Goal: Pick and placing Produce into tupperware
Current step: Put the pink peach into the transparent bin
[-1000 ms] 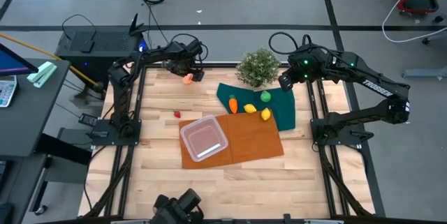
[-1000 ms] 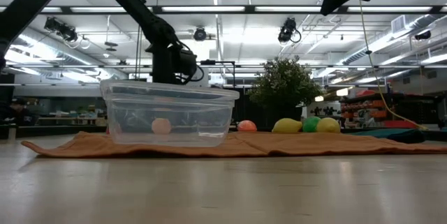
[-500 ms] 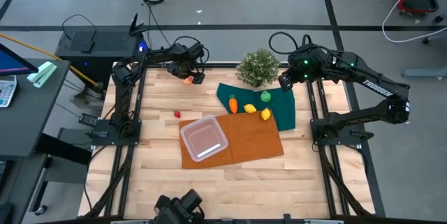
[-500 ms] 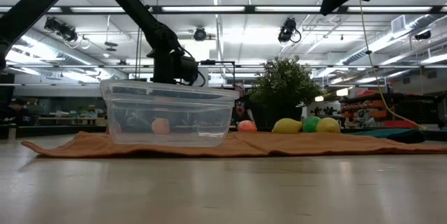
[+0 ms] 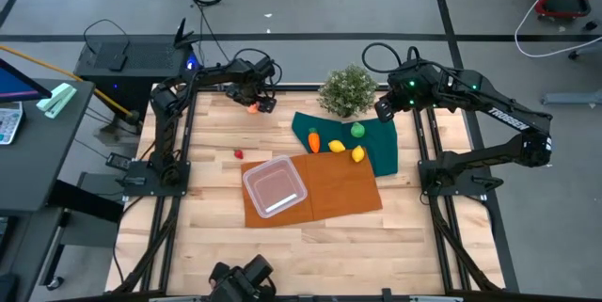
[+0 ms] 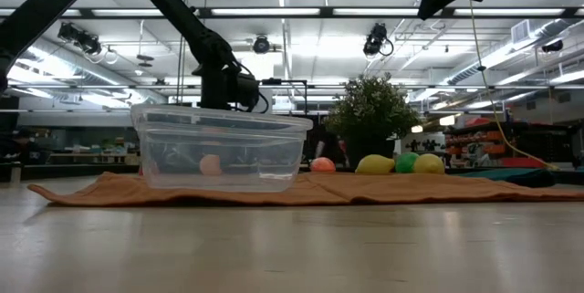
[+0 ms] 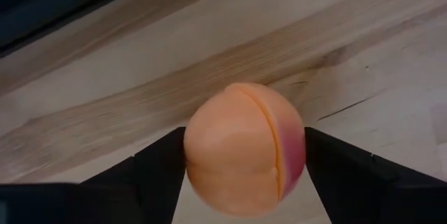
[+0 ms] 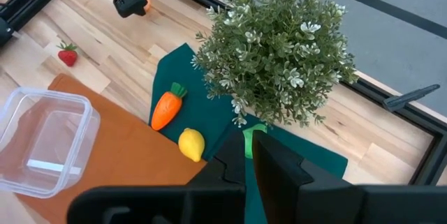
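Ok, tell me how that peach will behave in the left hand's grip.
The peach looks round and smooth, so it could slip or roll if the left hand loosens. It seems small and probably light. The fingers sit on opposite sides, likely to hold steadily.

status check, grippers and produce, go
Left gripper closing on peach at the table's far edge. Right gripper shut, idle beside potted plant. Tupperware empty, path clear.
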